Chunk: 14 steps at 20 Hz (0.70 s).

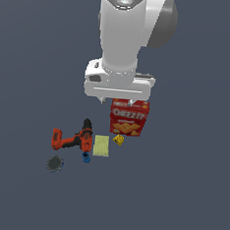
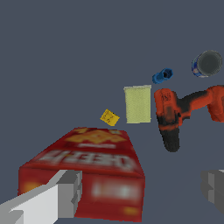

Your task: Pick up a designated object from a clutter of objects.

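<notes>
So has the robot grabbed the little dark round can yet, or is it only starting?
Only starting. Nothing looks done: the dark round can sits on the floor at the far edge of the clutter, past the drill. The pincer is open and empty, hanging near the Cheez-It box. Left to do: move over the can, come down, close on it and lift.

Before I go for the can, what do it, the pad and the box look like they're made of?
Can: looks like dull grey metal with a blue printed band on its side, though a render leaves that open. Pad: pale yellow-green, matte, evenly coloured, so probably sponge or foam. Box: printed cardboard by its sharp edges and white Cheez-It lettering, with a slight sheen.
</notes>
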{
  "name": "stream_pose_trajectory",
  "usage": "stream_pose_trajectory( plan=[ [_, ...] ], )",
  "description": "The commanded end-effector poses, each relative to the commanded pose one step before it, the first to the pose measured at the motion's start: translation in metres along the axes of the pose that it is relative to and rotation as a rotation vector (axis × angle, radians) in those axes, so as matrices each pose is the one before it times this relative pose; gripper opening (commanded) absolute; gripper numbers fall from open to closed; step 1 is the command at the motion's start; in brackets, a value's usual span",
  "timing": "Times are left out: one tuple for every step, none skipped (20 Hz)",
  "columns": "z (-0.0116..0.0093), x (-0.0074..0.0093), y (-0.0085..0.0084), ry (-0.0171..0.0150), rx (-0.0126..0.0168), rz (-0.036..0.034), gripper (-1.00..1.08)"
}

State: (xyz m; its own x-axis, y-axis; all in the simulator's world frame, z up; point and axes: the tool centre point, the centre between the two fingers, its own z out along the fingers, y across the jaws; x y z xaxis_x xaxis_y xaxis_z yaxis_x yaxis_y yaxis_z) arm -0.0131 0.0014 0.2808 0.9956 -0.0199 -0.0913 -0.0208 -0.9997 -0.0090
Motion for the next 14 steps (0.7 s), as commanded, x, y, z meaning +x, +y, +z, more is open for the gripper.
stream_pose_trajectory(
  plan=[
    [0.0, 0.0, 0.00001, 0.0, 0.0, 0.0, 1.0],
    [-0.00004, 0.00008, 0.00032, 0.00023, -0.00047, 0.00045, 1.0],
    [-0.00011, 0.00024, 0.001, 0.00068, -0.00137, 0.0014, 1.0],
    [-0.00014, 0.00041, 0.00161, 0.00103, -0.0021, 0.00213, 1.0],
    [-0.00023, 0.00053, 0.00224, 0.00148, -0.00306, 0.00307, 1.0],
    [-0.00031, 0.00062, 0.00284, 0.00186, -0.00392, 0.00388, 1.0],
    [-0.00038, 0.00062, 0.00323, 0.00212, -0.00459, 0.00445, 1.0],
    [-0.00038, 0.00039, 0.0027, 0.00179, -0.00403, 0.00379, 1.0],
    [-0.00034, 0.00016, 0.00199, 0.00133, -0.00313, 0.00283, 1.0],
    [-0.0003, -0.00005, 0.0013, 0.00089, -0.00225, 0.00192, 1.0],
    [-0.00026, -0.00021, 0.00064, 0.00048, -0.00141, 0.00106, 1.0],
    [-0.00012, -0.00024, 0.00008, 0.0, 0.0, 0.0, 1.0],
    [-0.00007, -0.00013, -0.00026, 0.0, 0.0, 0.0, 1.0],
    [0.00031, 0.0004, -0.00031, -0.00034, 0.00088, -0.00074, 1.0]
  ],
)
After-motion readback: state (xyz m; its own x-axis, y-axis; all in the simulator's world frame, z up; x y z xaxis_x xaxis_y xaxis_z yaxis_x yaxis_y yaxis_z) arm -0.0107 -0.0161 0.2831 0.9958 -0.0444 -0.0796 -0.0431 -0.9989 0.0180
